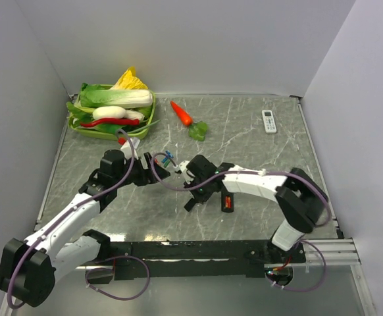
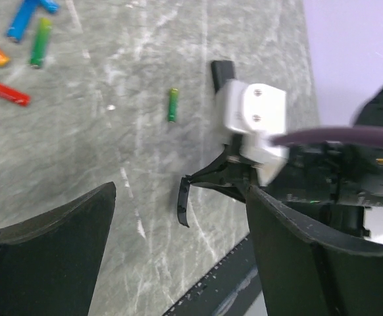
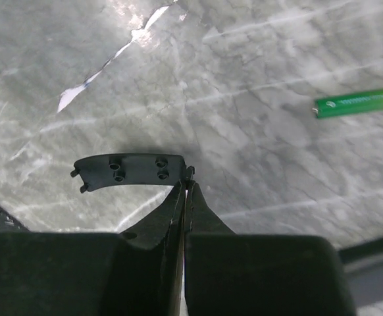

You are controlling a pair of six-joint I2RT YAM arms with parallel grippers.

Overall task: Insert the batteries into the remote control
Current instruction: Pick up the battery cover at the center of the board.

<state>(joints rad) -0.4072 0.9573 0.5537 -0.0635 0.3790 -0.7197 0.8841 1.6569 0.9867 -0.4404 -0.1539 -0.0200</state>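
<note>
The black remote control (image 1: pixel 228 201) lies on the table under my right forearm, with a red-orange patch showing on it. My right gripper (image 3: pixel 188 181) is shut on the end tab of a thin curved black battery cover (image 3: pixel 129 170) and holds it just above the table; the cover also shows in the left wrist view (image 2: pixel 183 201). One green battery (image 3: pixel 359 102) lies alone nearby (image 2: pixel 172 104). Several more batteries lie in a small group: blue (image 2: pixel 27 10), green (image 2: pixel 40 41), red (image 2: pixel 4 91). My left gripper (image 2: pixel 178 263) is open and empty, beside that group (image 1: pixel 169 158).
A green tray (image 1: pixel 79 125) of vegetables stands at the back left. An orange carrot (image 1: pixel 181 113) and a green leaf (image 1: pixel 198 130) lie behind the grippers. A white remote (image 1: pixel 269 121) lies at the back right. The table's black front rail (image 1: pixel 198 249) runs along the near edge.
</note>
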